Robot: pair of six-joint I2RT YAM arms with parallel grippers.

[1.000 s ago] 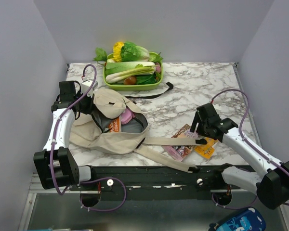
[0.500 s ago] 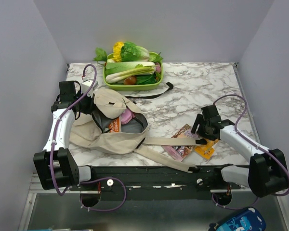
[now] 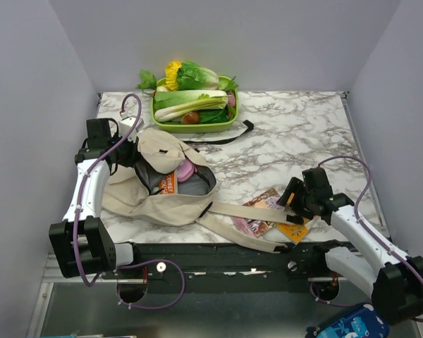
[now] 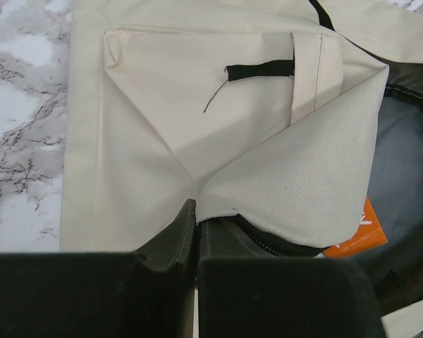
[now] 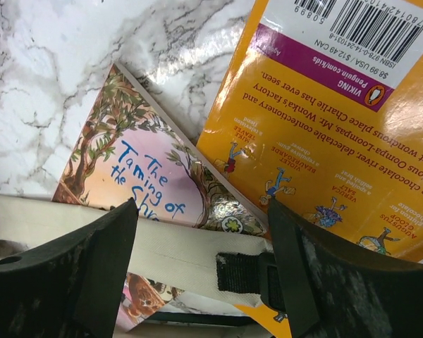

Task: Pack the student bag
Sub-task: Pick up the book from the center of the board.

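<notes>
The beige student bag [image 3: 151,190] lies open at the left of the marble table, with an orange book and a pink case inside. My left gripper [image 3: 130,151] is shut on the bag's cream flap [image 4: 296,183] at the opening's far-left rim and holds it up. Its long beige strap [image 3: 247,209] runs right across two books: a pink-covered one [image 3: 257,224] and an orange-yellow one [image 3: 301,224]. My right gripper [image 3: 293,204] is open just above the strap end and its black buckle [image 5: 248,271], over the pink book [image 5: 137,176] and the orange book [image 5: 338,134].
A green tray [image 3: 194,116] heaped with vegetables stands at the back middle. A black strap [image 3: 229,135] lies in front of it. Grey walls close in the left, right and back. The table's near edge runs along a black rail.
My right gripper has drawn back toward the near edge and come down over the strap end. The two books and strap end have shifted slightly nearer. The left arm has not moved.
</notes>
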